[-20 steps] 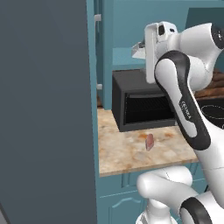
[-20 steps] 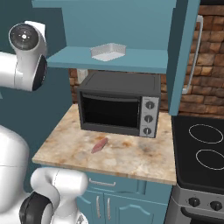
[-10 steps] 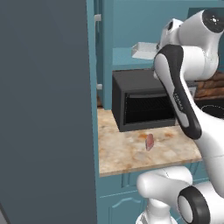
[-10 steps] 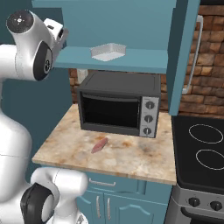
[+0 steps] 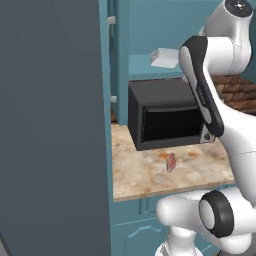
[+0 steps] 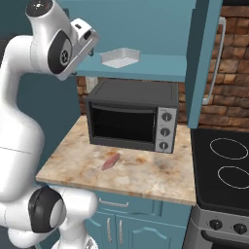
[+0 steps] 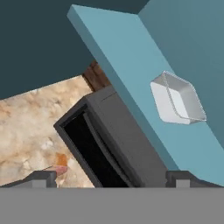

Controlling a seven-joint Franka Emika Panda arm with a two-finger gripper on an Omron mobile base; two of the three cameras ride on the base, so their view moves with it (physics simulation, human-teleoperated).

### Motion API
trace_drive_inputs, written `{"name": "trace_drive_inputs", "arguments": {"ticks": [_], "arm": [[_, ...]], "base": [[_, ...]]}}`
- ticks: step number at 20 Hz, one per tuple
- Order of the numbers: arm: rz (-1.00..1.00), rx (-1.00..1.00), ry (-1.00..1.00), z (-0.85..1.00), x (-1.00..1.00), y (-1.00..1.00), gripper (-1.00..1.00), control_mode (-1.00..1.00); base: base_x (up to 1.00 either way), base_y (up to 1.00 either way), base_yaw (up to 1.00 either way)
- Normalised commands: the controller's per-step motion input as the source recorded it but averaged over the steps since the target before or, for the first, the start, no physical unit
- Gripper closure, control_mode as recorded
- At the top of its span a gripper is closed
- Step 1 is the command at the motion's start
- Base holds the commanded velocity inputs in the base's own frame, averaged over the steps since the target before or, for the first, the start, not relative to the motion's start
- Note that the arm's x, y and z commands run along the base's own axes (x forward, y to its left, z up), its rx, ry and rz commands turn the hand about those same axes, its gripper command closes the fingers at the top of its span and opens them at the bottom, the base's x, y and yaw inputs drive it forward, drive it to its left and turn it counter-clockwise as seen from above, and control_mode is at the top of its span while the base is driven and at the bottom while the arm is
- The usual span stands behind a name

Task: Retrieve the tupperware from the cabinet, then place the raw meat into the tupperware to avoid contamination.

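Reaching for the small shallow white-translucent tupperware (image 7: 178, 101) on the teal cabinet shelf (image 7: 131, 65).
Tool (image 7: 111, 177) wide open, empty; container lies ahead and apart; next, advance and straddle its rim.

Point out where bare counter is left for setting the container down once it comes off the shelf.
Bare marble counter lies between the small pinkish-red raw meat and the black stove, in front of the dark grey microwave. The small white-translucent tupperware has free teal shelf to its right.
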Motion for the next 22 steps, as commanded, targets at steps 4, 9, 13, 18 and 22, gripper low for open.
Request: {"name": "trace_drive_inputs", "arguments": {"ticks": [4, 9, 13, 18, 22], "arm": [[-0.13, 0.01, 0.01, -0.23, 0.1, -0.11, -1.0, -1.0], [-0.08, 0.02, -0.02, -0.21, 0.07, 0.0, -1.0, -1.0], [-0.01, 0.05, -0.04, -0.08, 0.09, -0.04, -1.0, -1.0], [0.0, 0.05, -0.03, 0.0, 0.11, -0.11, -1.0, -1.0], [0.0, 0.04, -0.01, -0.01, 0.17, -0.05, -1.0, -1.0]], "base": [[0.0, 0.0, 0.0], [0.0, 0.0, 0.0], [0.0, 0.0, 0.0], [0.0, 0.0, 0.0], [0.0, 0.0, 0.0]]}}
